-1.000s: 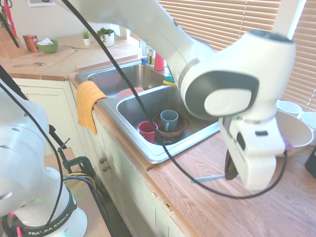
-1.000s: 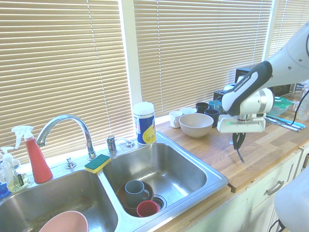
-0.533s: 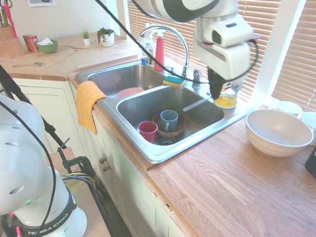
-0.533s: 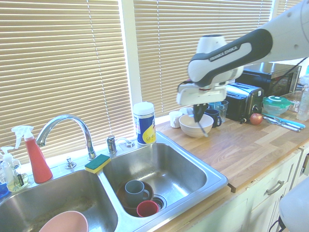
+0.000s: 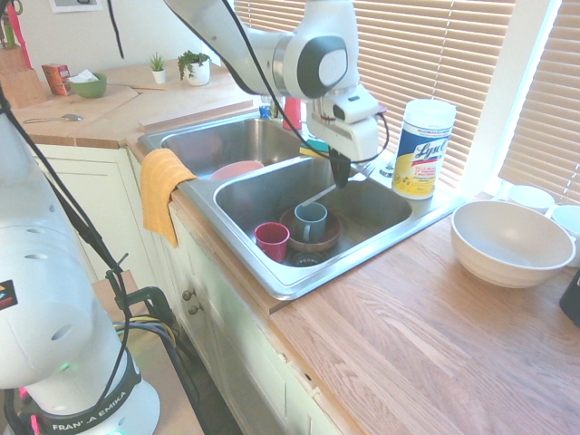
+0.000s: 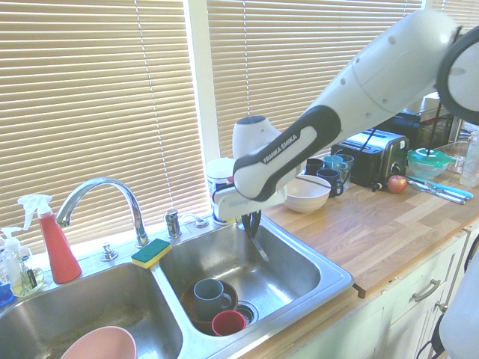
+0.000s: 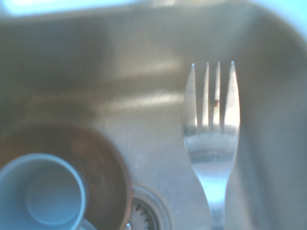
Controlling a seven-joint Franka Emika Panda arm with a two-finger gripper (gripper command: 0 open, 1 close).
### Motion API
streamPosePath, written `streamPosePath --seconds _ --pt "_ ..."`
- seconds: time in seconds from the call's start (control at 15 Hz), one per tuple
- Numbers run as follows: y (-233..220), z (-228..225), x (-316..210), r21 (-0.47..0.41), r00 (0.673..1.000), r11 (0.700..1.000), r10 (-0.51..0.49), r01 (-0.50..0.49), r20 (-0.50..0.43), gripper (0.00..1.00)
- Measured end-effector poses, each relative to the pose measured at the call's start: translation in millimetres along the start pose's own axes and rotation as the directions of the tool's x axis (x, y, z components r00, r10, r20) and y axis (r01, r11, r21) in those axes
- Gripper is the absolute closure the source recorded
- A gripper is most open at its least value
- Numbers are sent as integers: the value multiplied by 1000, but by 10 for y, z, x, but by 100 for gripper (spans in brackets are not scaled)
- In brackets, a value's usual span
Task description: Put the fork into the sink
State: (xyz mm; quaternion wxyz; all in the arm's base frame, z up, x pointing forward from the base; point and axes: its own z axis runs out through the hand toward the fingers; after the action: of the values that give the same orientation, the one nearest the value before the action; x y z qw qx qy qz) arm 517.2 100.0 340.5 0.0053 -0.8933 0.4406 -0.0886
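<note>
Gripper (image 6: 252, 222): carried from over the wooden counter (image 5: 435, 335) to above the sink's (image 6: 314, 258) right basin; clenched on fork (image 6: 258, 241), which hangs slanting, handle end lowest, clear above basin floor

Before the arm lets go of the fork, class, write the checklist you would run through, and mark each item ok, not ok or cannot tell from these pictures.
1. Fork held by the gripper: ok, it hangs from the shut fingers.
2. Gripper over the sink, not the counter: ok, it is above the basin with the cups.
3. Fork clear of the grey cup and red cup: ok, both sit off to one side.
4. Fork clear of the drain: cannot tell, the wrist view shows them close.
5. Fork low enough to drop gently: cannot tell, but its tip is not resting on the basin floor.
</note>
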Motion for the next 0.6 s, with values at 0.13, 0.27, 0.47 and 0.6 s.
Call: streamPosePath --seconds 0.13,0.27,0.47,0.6 --pt "67 322 -105 -9 1000 1000 -17 17 15 100" --pt "113 597 -154 -17 999 999 -27 27 28 100" --pt "152 994 -208 -33 998 998 -43 44 34 100" --pt "181 1254 -284 -45 998 998 -47 49 43 100"
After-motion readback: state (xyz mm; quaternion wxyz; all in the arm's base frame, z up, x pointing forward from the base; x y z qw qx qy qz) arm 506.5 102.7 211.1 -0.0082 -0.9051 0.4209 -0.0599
